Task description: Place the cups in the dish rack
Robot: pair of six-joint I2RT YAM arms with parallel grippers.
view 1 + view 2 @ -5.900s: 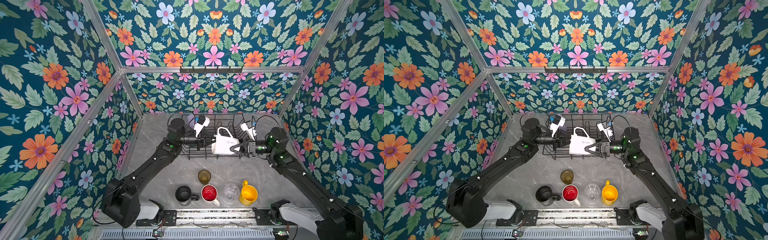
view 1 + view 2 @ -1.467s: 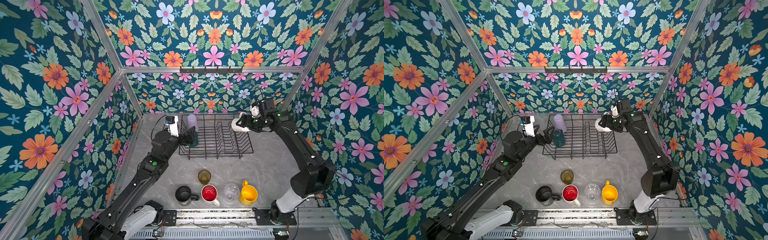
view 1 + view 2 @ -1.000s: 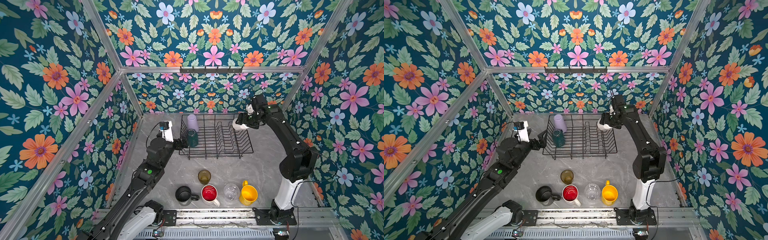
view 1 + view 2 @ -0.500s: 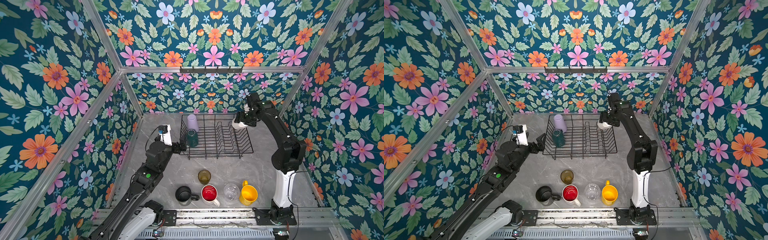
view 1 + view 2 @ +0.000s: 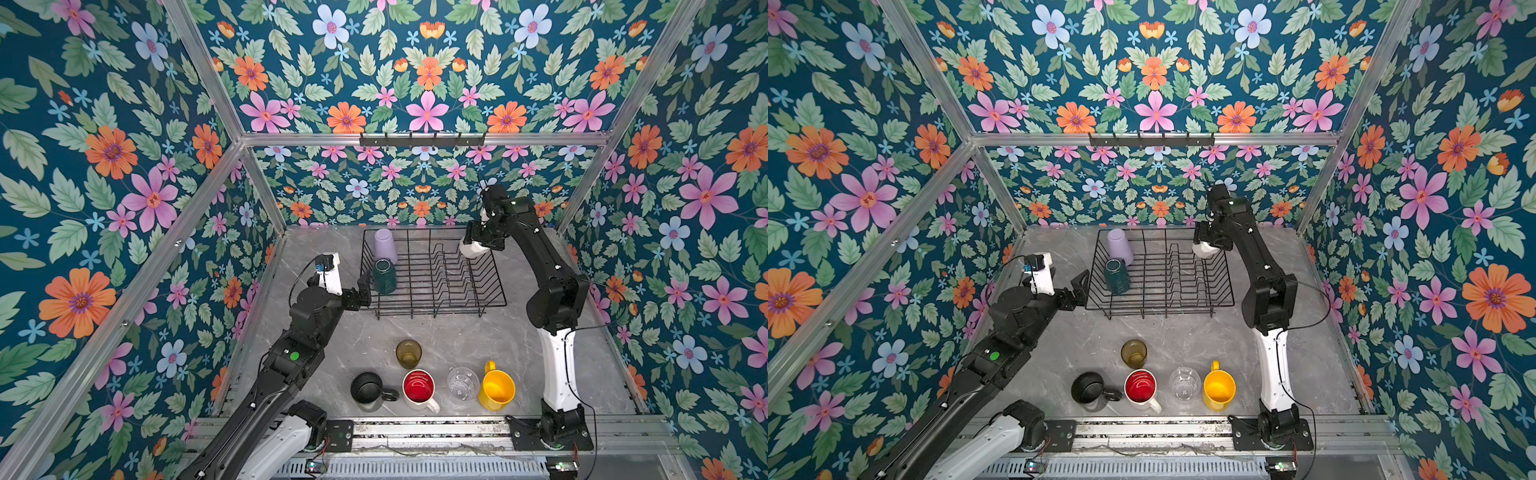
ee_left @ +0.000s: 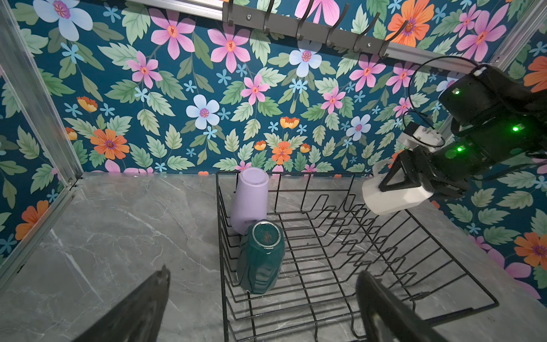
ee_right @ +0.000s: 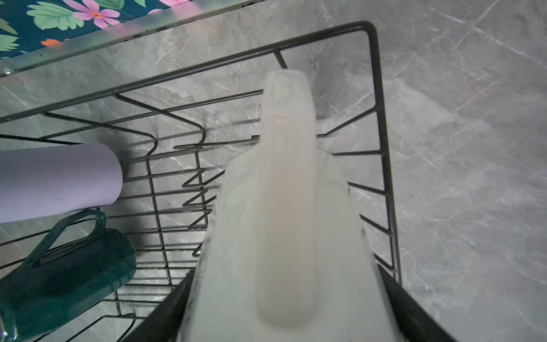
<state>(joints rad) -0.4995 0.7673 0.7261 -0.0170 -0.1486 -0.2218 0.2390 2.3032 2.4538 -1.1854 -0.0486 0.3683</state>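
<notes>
The right jaws are clamped on the cream-white mug (image 5: 471, 250), which is held over the far right corner of the dish rack (image 5: 436, 282); the left jaws are spread wide just outside the rack, near the teal mug (image 5: 384, 278).

In the dish rack's (image 5: 457, 286) left end, tumbler (image 5: 384, 245) behind mug (image 5: 384, 276); five cups (image 5: 418, 386) before the rack
</notes>
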